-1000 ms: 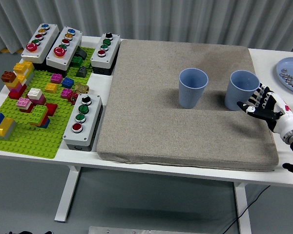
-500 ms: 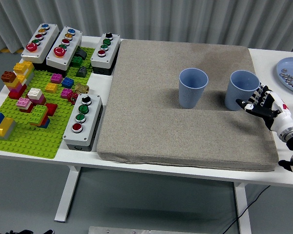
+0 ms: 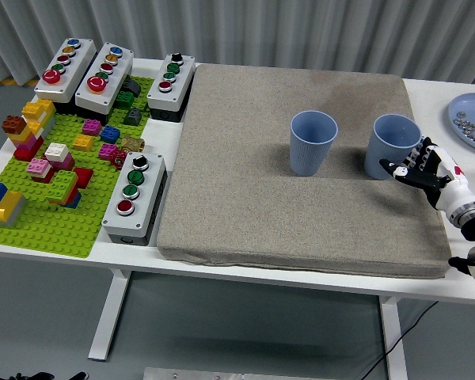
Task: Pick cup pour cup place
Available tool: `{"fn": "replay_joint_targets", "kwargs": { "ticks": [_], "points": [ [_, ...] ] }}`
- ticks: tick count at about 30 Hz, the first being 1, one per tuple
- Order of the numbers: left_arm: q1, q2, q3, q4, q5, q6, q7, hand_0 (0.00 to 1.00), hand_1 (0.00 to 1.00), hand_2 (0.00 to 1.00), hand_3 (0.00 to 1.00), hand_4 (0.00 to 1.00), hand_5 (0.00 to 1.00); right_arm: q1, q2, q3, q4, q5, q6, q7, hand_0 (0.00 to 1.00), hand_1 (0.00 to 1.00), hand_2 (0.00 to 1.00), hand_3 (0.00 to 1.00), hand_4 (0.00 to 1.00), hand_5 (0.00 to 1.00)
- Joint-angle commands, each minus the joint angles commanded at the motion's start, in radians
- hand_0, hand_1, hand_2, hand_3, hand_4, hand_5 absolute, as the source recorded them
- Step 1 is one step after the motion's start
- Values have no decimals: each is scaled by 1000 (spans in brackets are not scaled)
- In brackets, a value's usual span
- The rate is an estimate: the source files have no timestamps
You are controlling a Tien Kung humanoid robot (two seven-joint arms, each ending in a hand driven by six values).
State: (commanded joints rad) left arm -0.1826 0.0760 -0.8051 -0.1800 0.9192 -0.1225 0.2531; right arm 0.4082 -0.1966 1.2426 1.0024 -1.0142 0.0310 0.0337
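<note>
Right hand [image 3: 427, 168] is sitting with fingers spread, holding nothing, right up against the right blue cup [image 3: 393, 146] on the mat [image 3: 301, 206].

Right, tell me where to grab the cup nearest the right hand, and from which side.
Grip the right cup around its side wall at mid-height, coming from its right, where the right hand already sits open. It stands upright with an open top, and the other cup stands apart on its left.

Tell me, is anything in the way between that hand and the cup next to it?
Nothing visible. The right hand is at the right cup, fingers open and pointing at its side, with only bare mat below. The left cup stands apart, further left.
</note>
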Motion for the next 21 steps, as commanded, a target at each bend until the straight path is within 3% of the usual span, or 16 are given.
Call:
{"fn": "replay_joint_targets", "kwargs": {
  "ticks": [21],
  "points": [
    [-3, 3, 18, 0, -5, -2, -2, 772, 756, 809, 648, 503, 964, 50, 22, -15, -73, 5, 3, 6, 961, 934, 998, 998, 808, 136]
  ]
}}
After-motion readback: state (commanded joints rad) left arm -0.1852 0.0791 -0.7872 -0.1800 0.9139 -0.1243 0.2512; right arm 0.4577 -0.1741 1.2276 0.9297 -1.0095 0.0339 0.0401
